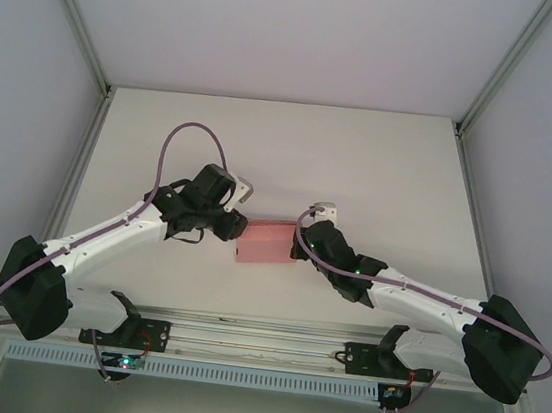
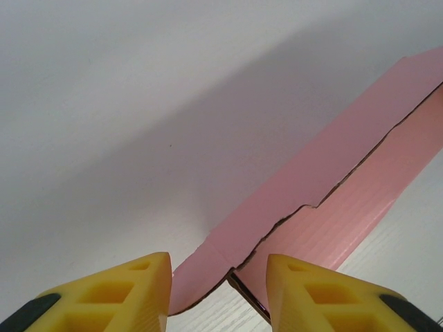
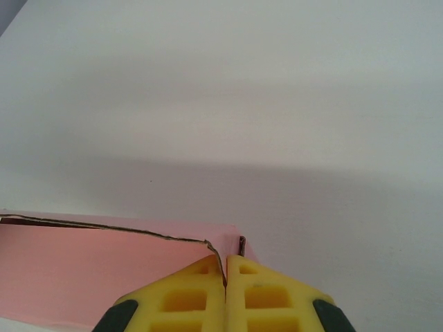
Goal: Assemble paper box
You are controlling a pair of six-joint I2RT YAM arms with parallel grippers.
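— What's the paper box (image 1: 266, 243) like?
— Thin pink card, faintly ribbed, with wavy cut edges showing a dark core. It is held above the smooth white table (image 1: 361, 167) between my claws.
— And your claws?
— My right claw (image 3: 225, 259) is clenched on its end wall. My left claw (image 2: 218, 257) stands parted around its corner.

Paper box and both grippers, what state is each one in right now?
paper box: partly folded, its top seam not closed.
left gripper: open, a finger on either side of the box's corner.
right gripper: shut, pinching a thin wall edge of the box.
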